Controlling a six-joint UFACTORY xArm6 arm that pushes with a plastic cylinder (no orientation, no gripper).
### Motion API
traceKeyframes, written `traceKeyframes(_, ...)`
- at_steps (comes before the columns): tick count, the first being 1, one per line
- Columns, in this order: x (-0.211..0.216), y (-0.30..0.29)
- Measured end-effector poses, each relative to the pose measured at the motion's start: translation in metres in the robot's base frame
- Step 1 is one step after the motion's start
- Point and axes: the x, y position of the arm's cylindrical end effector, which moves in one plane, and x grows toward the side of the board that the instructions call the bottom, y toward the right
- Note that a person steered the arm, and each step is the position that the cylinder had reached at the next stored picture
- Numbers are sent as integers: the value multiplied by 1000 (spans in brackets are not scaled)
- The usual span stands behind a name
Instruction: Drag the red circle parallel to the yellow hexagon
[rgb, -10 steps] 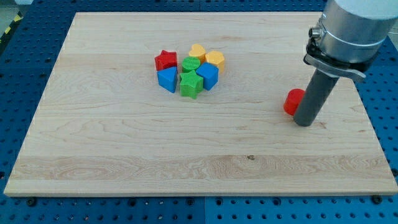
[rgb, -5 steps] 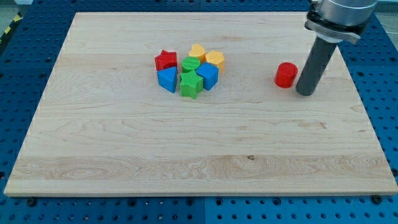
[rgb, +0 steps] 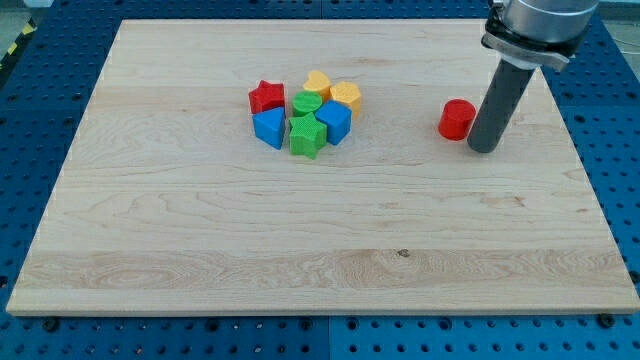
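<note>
Item: red circle (rgb: 456, 119). It lies on the wooden board (rgb: 200, 230), toward the board's right edge and in its upper half, well apart from the cluster.

Item: our tip (rgb: 483, 149). It rests on the board just to the right of the red circle and a little toward the bottom edge, close beside it; whether they touch we cannot tell. The arm carries no pincer (only a straight dark rod), so there is nothing to report as apart, together or clamped.

Item: cluster, upper middle of the board. Yellow hexagon (rgb: 346, 96) on its upper right; a yellow heart-like block (rgb: 317, 82) beside it; red star (rgb: 266, 97) on the left; a green round block (rgb: 306, 103); green star (rgb: 306, 136); blue triangle (rgb: 268, 127); blue block (rgb: 334, 122) of uncertain shape.

Handling note: we judge the circle sits slightly nearer the bottom edge than the hexagon. To do the step well, we would push from the circle's lower right, through its centre, toward the top edge and leftward, so that it does not slip off the rod.

Obscured: the arm's upper body is cut off at the top right corner; several cluster blocks overlap.
</note>
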Motion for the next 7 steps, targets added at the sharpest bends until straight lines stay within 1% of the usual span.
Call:
traceKeyframes(2, 0, 0)
traceKeyframes(5, -20, -26)
traceKeyframes(6, -32, -24)
traceKeyframes(7, -33, -6)
